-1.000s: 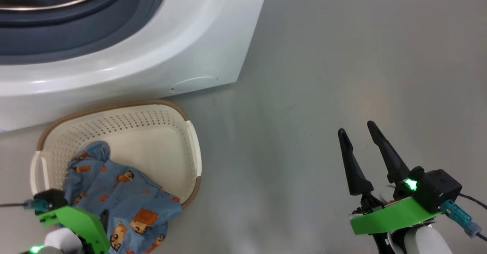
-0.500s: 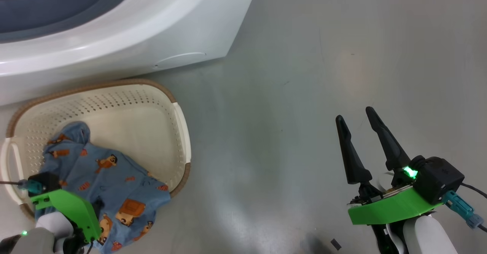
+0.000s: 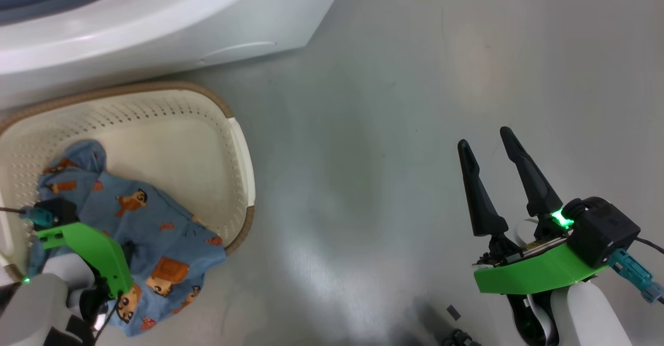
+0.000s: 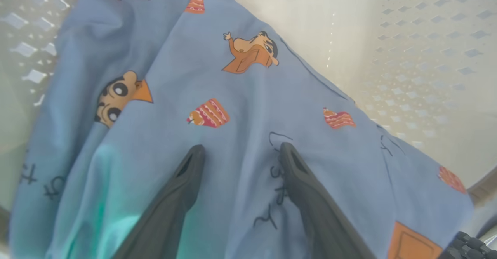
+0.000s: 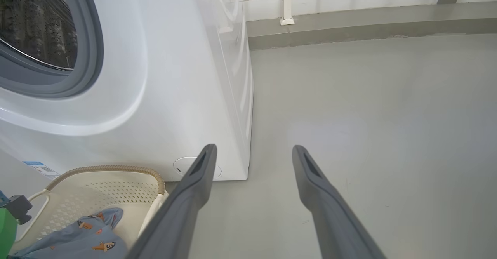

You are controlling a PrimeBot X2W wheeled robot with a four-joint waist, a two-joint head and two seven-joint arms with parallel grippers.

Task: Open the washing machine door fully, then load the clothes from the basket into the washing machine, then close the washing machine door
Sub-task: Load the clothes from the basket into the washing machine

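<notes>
Blue printed clothes (image 3: 155, 221) lie in a cream basket (image 3: 171, 143) on the floor (image 3: 415, 76), just in front of a white washer (image 3: 181, 29).

The clothes cover the basket's left and near parts and spill over its near rim; its far right part is bare. The left gripper (image 4: 240, 150) is over the cloth, fingers spread, nothing pinched between them; whether the tips touch the fabric is unclear. The basket's far rim sits close to the washer's base, near its right front corner. Rightward the grey floor lies open, and there the right gripper (image 3: 483, 137) hangs, spread wide and empty, well apart from the basket.
</notes>
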